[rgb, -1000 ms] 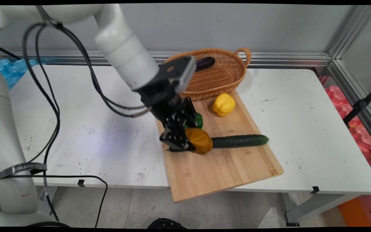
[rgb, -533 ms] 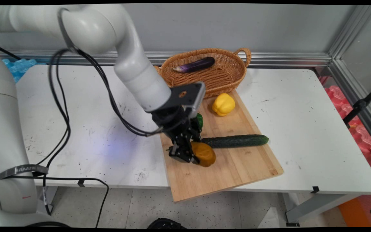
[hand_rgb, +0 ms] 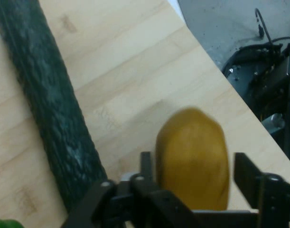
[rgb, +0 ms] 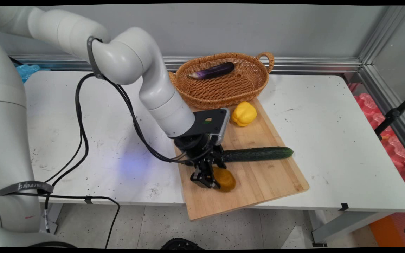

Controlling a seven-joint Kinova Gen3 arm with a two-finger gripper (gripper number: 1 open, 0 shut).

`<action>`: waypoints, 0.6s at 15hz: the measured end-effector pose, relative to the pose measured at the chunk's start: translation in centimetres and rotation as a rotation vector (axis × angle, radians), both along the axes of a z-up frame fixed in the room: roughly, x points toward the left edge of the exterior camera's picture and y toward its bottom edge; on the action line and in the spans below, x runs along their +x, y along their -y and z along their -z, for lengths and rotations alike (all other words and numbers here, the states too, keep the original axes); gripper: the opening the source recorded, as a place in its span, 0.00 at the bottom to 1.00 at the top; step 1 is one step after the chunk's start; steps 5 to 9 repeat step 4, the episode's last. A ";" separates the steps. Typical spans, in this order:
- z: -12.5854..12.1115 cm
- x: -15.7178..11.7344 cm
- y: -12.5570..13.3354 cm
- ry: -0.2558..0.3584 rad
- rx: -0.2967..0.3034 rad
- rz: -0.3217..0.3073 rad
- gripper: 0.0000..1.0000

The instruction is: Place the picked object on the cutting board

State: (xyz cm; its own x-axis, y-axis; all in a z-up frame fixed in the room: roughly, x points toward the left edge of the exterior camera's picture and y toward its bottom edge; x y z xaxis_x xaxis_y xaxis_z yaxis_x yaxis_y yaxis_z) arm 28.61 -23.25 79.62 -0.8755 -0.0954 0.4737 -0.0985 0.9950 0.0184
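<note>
**Jaws low over the near part of the board, straddling an ochre vegetable**

I am looking down on a white tabletop [rgb: 329, 140] that is carrying a long wooden cutting board [rgb: 258, 179]. The board is running from the middle of the tabletop out past its near edge. At the board's far end a woven basket [rgb: 244, 88] is sitting against it, and a dark purple aubergine [rgb: 211, 71] is lying inside.

On the board, a dark green cucumber [rgb: 258, 153] is lying crosswise, its right end pointing at the board's right edge. A yellow pepper [rgb: 244, 113] is sitting well beyond it, just in front of the basket.

The arm is reaching in from the left and holding the jaws down over the board's left side, just near of the cucumber's left end. Between them I am seeing a smooth, rounded ochre vegetable [rgb: 225, 179], egg-shaped and matt, sitting on or just above the wood, apart from the cucumber.

In the hand view the jaws are standing apart around it. One finger is lying against its side, and a thin strip of wood is showing between the other finger and its skin, so I am reading this as no clamp.

A scrap of something bright green [hand_rgb: 4, 223] is peeking in at that view's corner, beyond the cucumber.
</note>
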 end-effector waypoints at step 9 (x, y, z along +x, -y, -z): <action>0.1 0.2 -0.4 -0.009 -0.008 0.003 1.00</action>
